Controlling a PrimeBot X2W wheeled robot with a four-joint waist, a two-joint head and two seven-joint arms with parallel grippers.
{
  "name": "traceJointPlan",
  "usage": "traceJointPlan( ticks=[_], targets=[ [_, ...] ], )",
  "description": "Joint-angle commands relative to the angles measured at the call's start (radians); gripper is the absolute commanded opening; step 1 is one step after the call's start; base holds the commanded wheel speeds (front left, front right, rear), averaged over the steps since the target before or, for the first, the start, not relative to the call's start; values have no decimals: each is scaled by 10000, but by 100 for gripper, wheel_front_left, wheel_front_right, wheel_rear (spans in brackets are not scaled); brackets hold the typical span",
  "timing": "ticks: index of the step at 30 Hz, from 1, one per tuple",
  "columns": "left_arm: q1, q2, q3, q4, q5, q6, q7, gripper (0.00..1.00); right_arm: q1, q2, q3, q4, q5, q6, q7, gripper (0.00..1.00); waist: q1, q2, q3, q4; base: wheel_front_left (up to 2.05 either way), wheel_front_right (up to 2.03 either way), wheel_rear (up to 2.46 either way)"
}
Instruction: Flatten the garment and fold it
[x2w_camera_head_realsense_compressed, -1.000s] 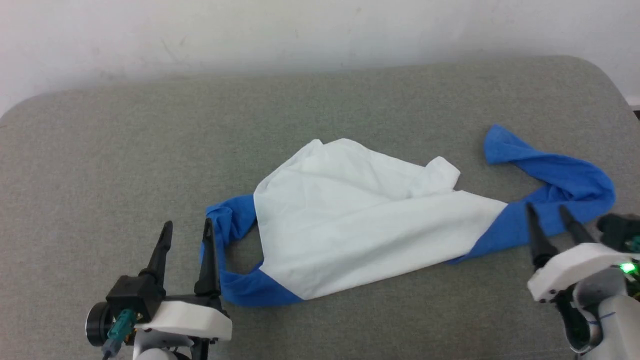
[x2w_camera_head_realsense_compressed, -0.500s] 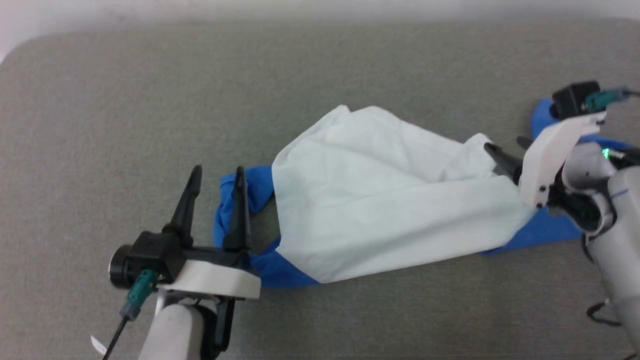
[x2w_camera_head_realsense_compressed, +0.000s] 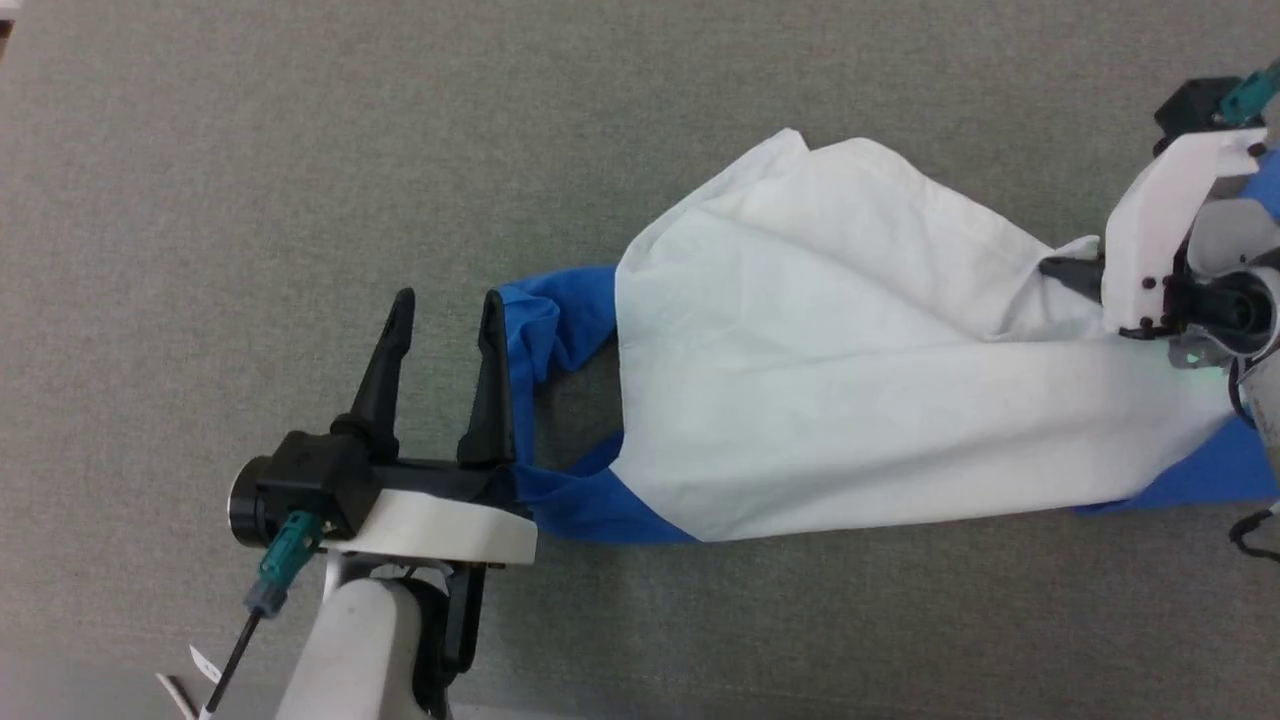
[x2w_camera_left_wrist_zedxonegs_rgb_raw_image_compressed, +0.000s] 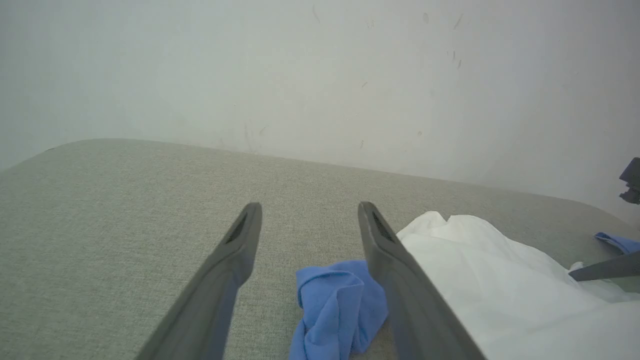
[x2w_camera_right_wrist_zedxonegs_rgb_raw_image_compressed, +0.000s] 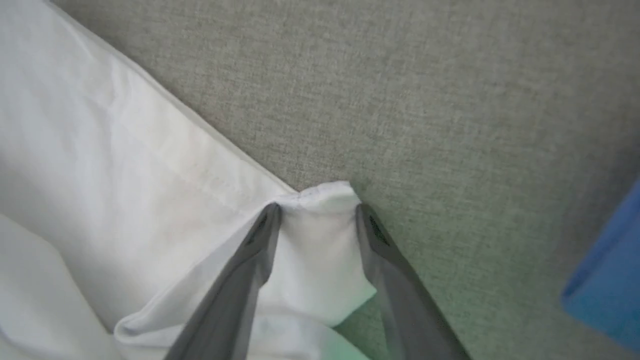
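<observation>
Nearest us, our left gripper (x2w_camera_head_realsense_compressed: 447, 297) is held well above the surface with its jaws spread wide and empty, the inner one just beside the bunched blue band (x2w_camera_head_realsense_compressed: 555, 320) at the garment's left end. The garment (x2w_camera_head_realsense_compressed: 820, 380) lies crumpled across the grey cloth-covered tabletop (x2w_camera_head_realsense_compressed: 250, 150), its white body creased and doubled over, with blue showing at both ends. Farther right, our right gripper (x2w_camera_right_wrist_zedxonegs_rgb_raw_image_compressed: 317, 207) holds its jaws apart astride a hemmed white corner (x2w_camera_right_wrist_zedxonegs_rgb_raw_image_compressed: 325, 192), not yet pinching it. We judge the flattening barely begun: corners need gripping and pulling out, and every fold remains. Beyond the tabletop's rounded far edge stands a plain, scuffed pale wall (x2w_camera_left_wrist_zedxonegs_rgb_raw_image_compressed: 300, 75).
</observation>
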Motion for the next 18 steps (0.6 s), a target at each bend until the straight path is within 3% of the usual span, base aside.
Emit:
traceJointPlan(
  ticks=[1,3,9,18],
  targets=[
    [-26,-7,45,-14,0,85,-47,100,328,374,458,193,118,-7,-5,0,1,0,129,27,0,0,0],
    [-41,-7,59,-20,17,86,-47,100,179,345,527,-35,126,-7,-340,0,1,0,147,-14,0,0,0],
    [-246,-7,-61,-104,93,10,-47,100,-1199,-316,745,-874,-696,-7,-3001,0,1,0,417,-45,0,0,0],
    [-832,-7,-709,-263,-181,112,-47,100,-3739,-1208,-78,-2,-2045,-7,-5926,0,1,0,1334,618,0,0,0]
  ],
)
